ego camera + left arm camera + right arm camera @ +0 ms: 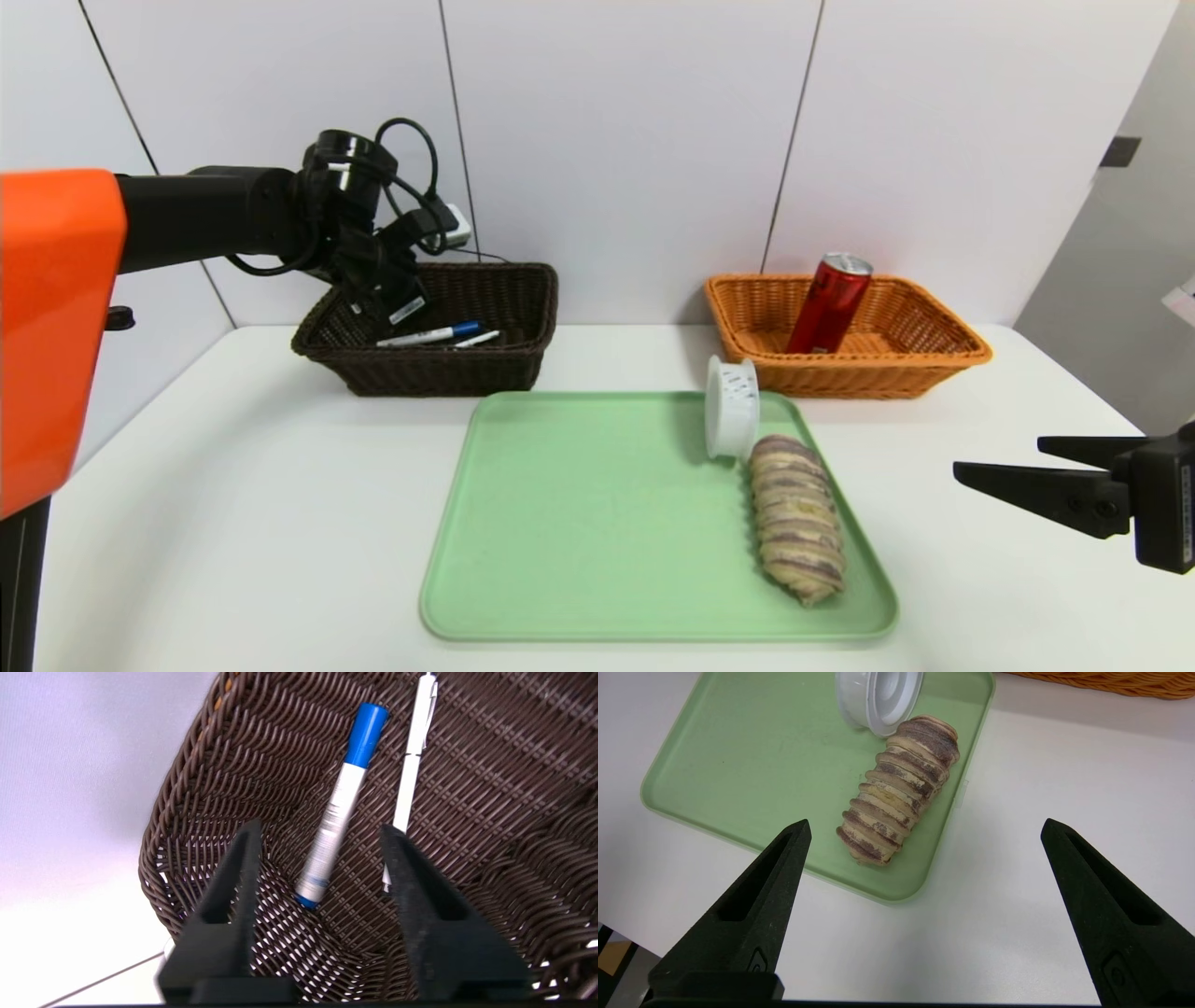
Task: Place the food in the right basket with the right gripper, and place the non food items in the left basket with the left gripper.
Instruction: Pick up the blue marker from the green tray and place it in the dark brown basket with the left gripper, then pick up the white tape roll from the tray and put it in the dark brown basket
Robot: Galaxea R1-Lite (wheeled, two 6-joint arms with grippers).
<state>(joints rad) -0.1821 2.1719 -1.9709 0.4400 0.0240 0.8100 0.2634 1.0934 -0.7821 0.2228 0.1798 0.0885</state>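
Two pens, a blue-capped marker (343,798) and a white pen (411,772), lie side by side in the brown basket (485,364) at the table's (233,485) far left, where the left gripper (317,833) hangs over them with its fingers apart and nothing between them. On the green tray (579,523) a striped bread roll (796,518) lies along the right edge, one end touching a white tub (731,406) tipped on its side, while a red can (829,303) leans in the orange basket (934,359) behind. Off the tray's right side the right gripper (924,828) hangs above the table, spread wide and holding nothing.
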